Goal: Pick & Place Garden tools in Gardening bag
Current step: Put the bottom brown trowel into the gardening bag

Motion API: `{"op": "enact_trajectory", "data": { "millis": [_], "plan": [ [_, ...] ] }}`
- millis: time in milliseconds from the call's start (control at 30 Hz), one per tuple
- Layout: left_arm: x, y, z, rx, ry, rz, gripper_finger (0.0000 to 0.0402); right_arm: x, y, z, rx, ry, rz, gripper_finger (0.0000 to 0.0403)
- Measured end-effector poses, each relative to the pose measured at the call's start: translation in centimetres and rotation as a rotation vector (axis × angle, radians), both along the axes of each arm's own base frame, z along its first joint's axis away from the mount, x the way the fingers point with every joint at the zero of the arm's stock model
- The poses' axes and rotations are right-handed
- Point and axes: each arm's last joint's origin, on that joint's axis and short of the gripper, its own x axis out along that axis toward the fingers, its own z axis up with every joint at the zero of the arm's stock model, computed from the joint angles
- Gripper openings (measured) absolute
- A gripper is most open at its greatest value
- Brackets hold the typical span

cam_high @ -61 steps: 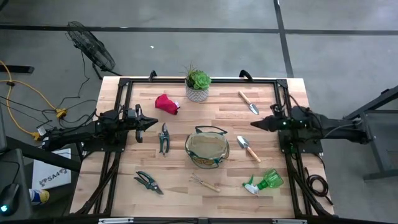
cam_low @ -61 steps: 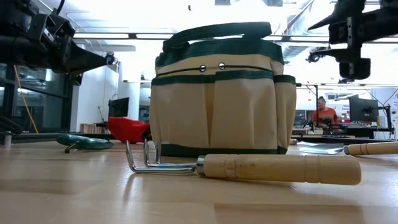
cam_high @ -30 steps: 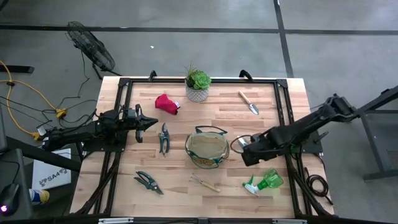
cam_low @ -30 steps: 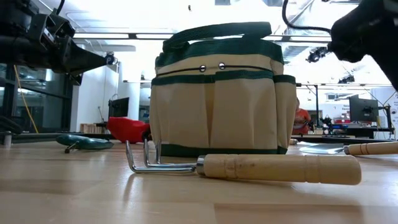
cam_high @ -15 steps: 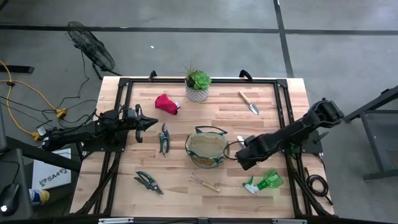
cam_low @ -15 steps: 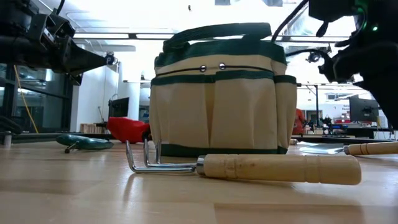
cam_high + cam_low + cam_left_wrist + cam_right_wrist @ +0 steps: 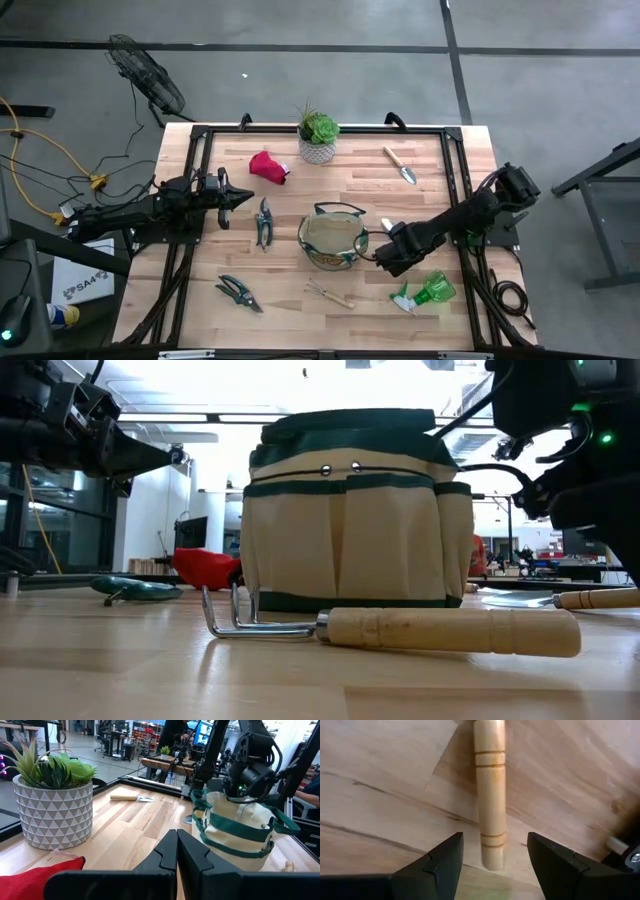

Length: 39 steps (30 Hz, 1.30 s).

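Observation:
The tan and green gardening bag (image 7: 333, 241) stands upright mid-table. Just to its right lies a wooden-handled trowel (image 7: 490, 795). My right gripper (image 7: 392, 258) points down over its handle, open, with one finger on either side of the handle's free end (image 7: 493, 862), touching nothing. At the table's left edge my left gripper (image 7: 245, 197) waits level and shut, holding nothing. On the table lie a red glove (image 7: 267, 165), two dark shears (image 7: 264, 222) (image 7: 238, 292), a hand rake (image 7: 328, 293), a green spray bottle (image 7: 430, 291) and a second trowel (image 7: 400, 164).
A green succulent in a white patterned pot (image 7: 318, 138) stands at the far edge, behind the bag. A dark frame (image 7: 200, 135) runs round the tabletop. Bare wood lies between the bag and the far trowel. People and desks show in the room beyond.
My right gripper has come down and toward the table's near edge, tipping to point almost straight down and rolling about its own axis, until its open fingers straddle the trowel's handle. In the low view the bag's top loop handle now sits lower than before.

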Motion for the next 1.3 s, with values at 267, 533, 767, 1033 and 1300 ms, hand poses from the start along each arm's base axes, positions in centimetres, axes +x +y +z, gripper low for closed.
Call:
{"op": "enact_trajectory", "data": {
  "millis": [267, 533, 767, 1033, 1300],
  "plan": [
    [0.0, 0.0, 0.0, 0.0, 0.0, 0.0, 0.0, -1.0, 0.0, -0.9, 0.004, 0.039, 0.014, 0.0212],
    [0.0, 0.0, 0.0, 0.0, 0.0, 0.0, 0.0, -1.3, 0.6, -0.9, 0.003, 0.031, 0.059, 0.0212],
    [0.0, 0.0, 0.0, 0.0, 0.0, 0.0, 0.0, -1.0, 0.5, 0.1, -0.019, -0.079, 0.041, 0.0212],
    [0.0, 0.0, 0.0, 0.0, 0.0, 0.0, 0.0, -2.7, 0.4, 2.3, -0.066, -0.094, 0.014, 0.0212],
    [0.0, 0.0, 0.0, 0.0, 0.0, 0.0, 0.0, -4.0, 2.6, 2.4, -0.101, -0.128, -0.018, 0.0212]
  ]
}}
